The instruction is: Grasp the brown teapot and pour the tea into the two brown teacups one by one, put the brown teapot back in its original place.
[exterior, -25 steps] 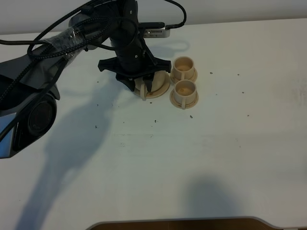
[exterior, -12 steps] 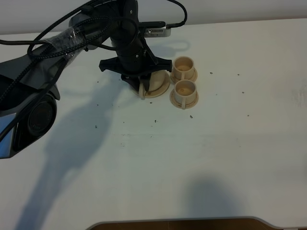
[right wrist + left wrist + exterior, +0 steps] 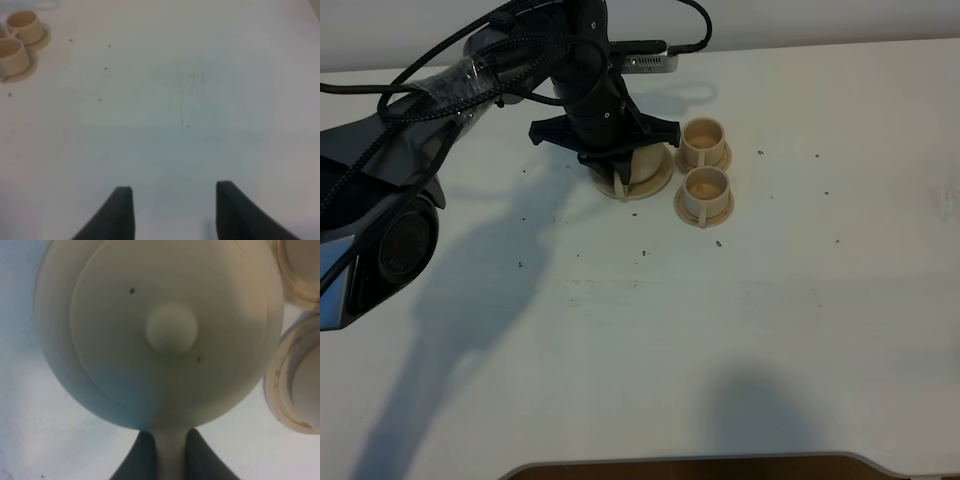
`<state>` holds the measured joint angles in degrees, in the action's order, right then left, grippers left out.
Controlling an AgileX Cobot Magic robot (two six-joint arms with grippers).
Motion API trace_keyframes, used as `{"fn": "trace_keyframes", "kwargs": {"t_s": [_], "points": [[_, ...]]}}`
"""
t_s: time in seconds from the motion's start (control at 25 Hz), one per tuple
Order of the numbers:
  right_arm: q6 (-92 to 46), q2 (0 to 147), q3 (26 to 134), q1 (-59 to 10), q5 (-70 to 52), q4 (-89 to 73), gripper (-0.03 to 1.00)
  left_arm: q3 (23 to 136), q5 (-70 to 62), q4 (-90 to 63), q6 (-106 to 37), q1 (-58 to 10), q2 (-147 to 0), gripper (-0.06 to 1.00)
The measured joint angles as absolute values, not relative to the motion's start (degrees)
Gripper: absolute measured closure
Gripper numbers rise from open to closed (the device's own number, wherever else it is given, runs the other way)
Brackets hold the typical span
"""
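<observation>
The brown teapot (image 3: 644,164) stands on its wide saucer, the original place (image 3: 658,186), mostly hidden under my left gripper (image 3: 619,182). In the left wrist view the teapot's lid and knob (image 3: 171,329) fill the frame. My left gripper (image 3: 171,460) is shut on the teapot's loop handle, with one dark finger (image 3: 137,462) on each side of it. The two brown teacups (image 3: 704,140) (image 3: 706,189) sit on small saucers just right of the teapot, and also show in the left wrist view (image 3: 300,270) (image 3: 297,380). My right gripper (image 3: 174,191) is open and empty over bare table, far from the cups (image 3: 24,22).
A silver box (image 3: 650,64) is fixed to my left gripper's wrist. The left arm with its cables (image 3: 440,85) spans the left side. Small dark specks dot the white table (image 3: 720,330). A dark cut-out (image 3: 700,468) marks the front edge.
My left gripper has stayed down at the teapot and its fingers have closed in on the handle. The cups and the right gripper have not moved.
</observation>
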<state>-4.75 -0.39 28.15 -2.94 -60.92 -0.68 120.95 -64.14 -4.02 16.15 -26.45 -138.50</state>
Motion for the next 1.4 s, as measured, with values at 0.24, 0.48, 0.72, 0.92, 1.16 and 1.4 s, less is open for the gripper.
{"fn": "trace_keyframes", "kwargs": {"t_s": [0.24,0.48,0.72,0.92,1.16,1.4], "points": [[-4.75,-0.39,28.15,-2.94,-60.92,-0.68,0.56,120.95,-64.42,-3.72,12.45,-26.45,-138.50,0.84],[-4.69,-0.39,28.15,-2.94,-60.92,-0.68,0.56,120.95,-64.13,-2.72,10.65,-26.40,-137.85,0.84],[-4.69,-0.39,28.15,-2.94,-60.92,-0.68,0.56,120.95,-63.86,-0.55,9.38,-26.40,-136.84,0.84],[-4.75,-0.39,28.15,-2.94,-60.92,-0.68,0.56,120.95,-63.81,-0.42,7.52,-26.40,-136.84,0.84],[-4.75,-0.39,28.15,-2.94,-60.92,-0.68,0.56,120.95,-63.76,-0.37,3.42,-26.40,-136.84,0.84],[-4.75,-0.39,28.15,-2.94,-60.92,-0.68,0.56,120.95,-63.82,0.00,-0.68,-26.40,-135.03,0.84]]}}
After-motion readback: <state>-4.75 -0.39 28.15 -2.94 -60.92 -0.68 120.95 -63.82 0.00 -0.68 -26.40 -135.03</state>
